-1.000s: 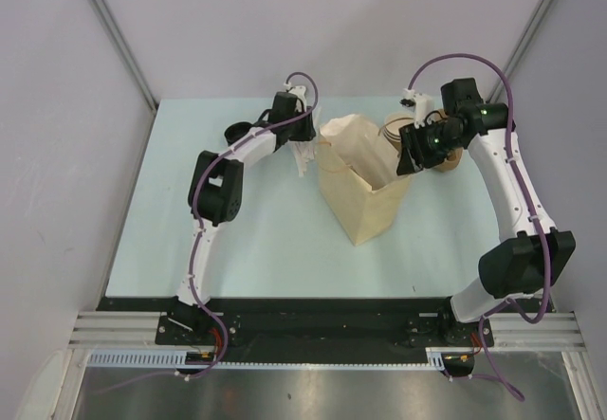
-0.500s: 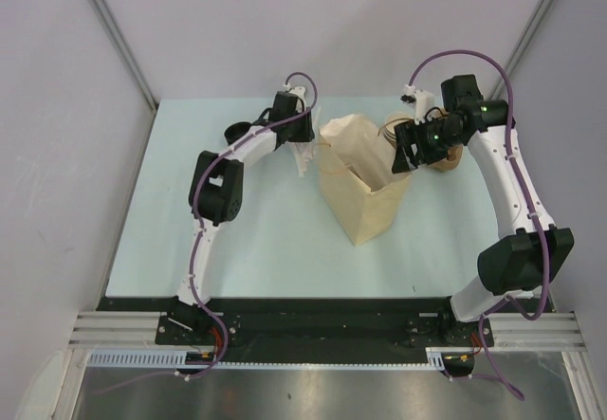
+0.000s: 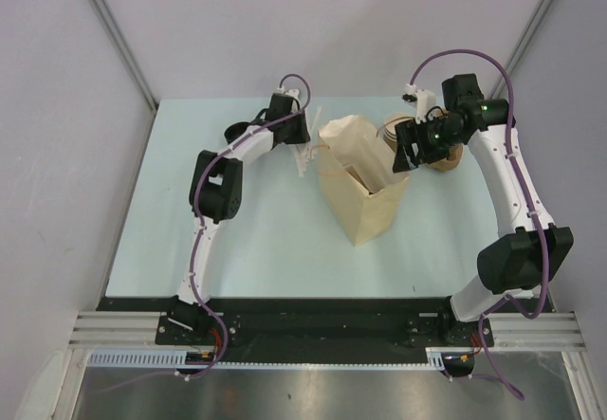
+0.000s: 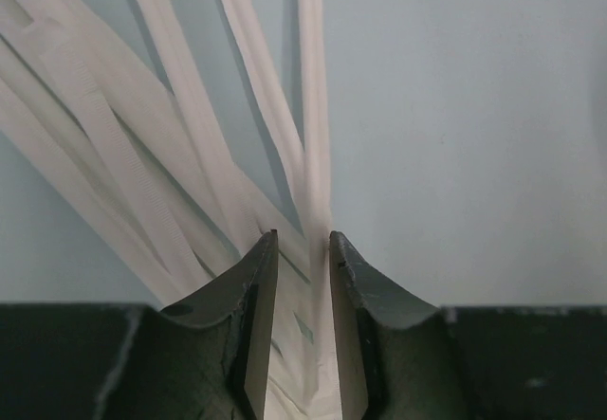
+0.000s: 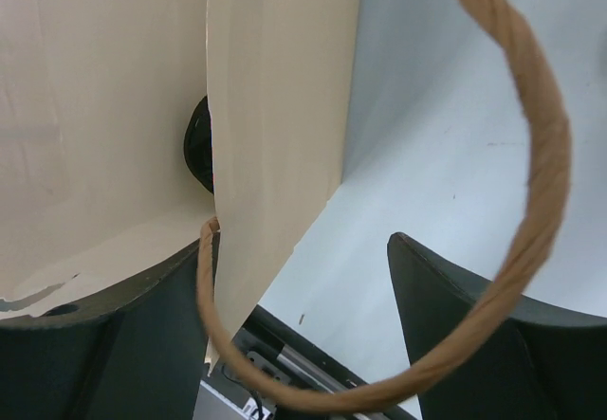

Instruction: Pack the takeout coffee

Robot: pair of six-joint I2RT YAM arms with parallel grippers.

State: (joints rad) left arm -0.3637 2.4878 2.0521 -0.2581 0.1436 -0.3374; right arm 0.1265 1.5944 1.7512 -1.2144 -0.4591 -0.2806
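You're working on a pale blue-green table (image 3: 256, 240) boxed in by plain grey walls (image 3: 285, 31), with metal rails along the near edge.

The coffee cup (image 5: 197, 145) is down inside the open paper bag (image 3: 365, 202), just beyond the right gripper (image 5: 285, 278). Only a sliver of its black lid shows past the bag wall, so you can't tell which way it points or how its long axis lies.

That gripper stands wide open, straddling the bag's wall and its twisted handle (image 5: 545, 155). It is opened wider than a second ago.

Your left gripper (image 4: 303, 249) sits low over the paper-wrapped straws (image 4: 171, 155), its jaws a narrow gap apart with one straw between them. Whether they pinch it you can't tell. They have narrowed slightly, and that arm has shifted a little.
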